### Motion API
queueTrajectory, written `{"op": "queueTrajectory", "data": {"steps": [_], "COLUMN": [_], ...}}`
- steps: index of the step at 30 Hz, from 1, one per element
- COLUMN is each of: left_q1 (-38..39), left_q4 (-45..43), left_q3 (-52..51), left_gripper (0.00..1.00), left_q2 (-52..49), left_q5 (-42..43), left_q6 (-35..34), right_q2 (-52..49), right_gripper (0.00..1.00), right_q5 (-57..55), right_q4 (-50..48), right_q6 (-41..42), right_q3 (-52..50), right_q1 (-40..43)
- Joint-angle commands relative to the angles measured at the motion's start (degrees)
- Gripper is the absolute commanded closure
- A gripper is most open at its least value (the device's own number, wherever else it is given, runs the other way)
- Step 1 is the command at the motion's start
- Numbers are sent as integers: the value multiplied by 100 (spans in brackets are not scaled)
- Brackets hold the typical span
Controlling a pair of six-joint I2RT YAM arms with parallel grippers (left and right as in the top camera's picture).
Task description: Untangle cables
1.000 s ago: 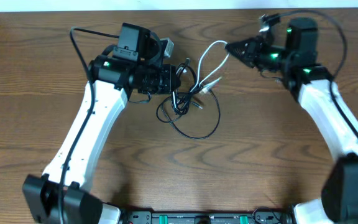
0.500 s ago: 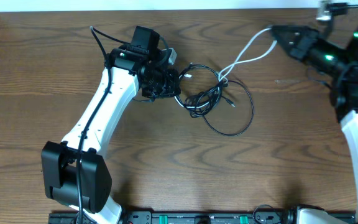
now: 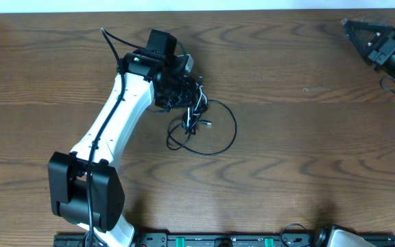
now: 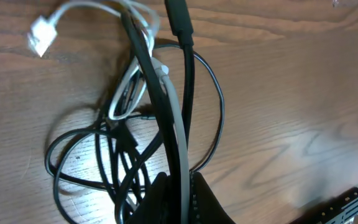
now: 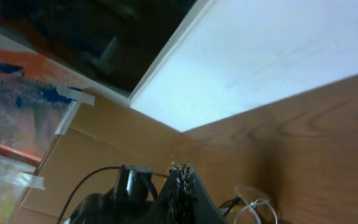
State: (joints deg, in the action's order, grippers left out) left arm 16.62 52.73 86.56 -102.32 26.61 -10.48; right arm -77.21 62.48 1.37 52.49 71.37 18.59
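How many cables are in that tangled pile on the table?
2. The black cable loops beside the left gripper. The white cable is tangled through it, its plug end lying free. Both run in under the gripper, so parts are hidden.

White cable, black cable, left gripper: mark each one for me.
white cable [image 4: 40,38]: left wrist view, on its plug end.
black cable [image 4: 221,109]: left wrist view, on the right side of its loop.
left gripper [image 3: 192,95]: overhead view, between its fingertips.

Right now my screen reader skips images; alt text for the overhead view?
The left gripper is shut on the tangled cables, black and white, on a wooden table; the right gripper sits shut at the far right.
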Motion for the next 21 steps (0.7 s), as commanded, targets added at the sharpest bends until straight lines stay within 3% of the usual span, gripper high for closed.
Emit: {"op": "queueTrajectory", "data": {"steps": [1,6,9,21], "left_q1": [-2,-4,-4,-4], "left_q4": [11,11,-92,-616], "left_q3": [-22,-17,103,348], "left_gripper": [93,93,93,93], "left_q2": [-57,-37,127,1617], "left_q5": [-33,85,525,1307], "left_q6": [59,59,227,321], "right_q2": [79,26,-90,-756], "right_gripper": [99,84,65,49], "right_q5": [225,-339,-763,-1611], "right_q4": [356,1591,2135,2114], "right_q6": [-354,-1316,-1810,-2651], "right_q3": [61,61,61,61], "right_q1": [-118,-535,-940,-2234]}}
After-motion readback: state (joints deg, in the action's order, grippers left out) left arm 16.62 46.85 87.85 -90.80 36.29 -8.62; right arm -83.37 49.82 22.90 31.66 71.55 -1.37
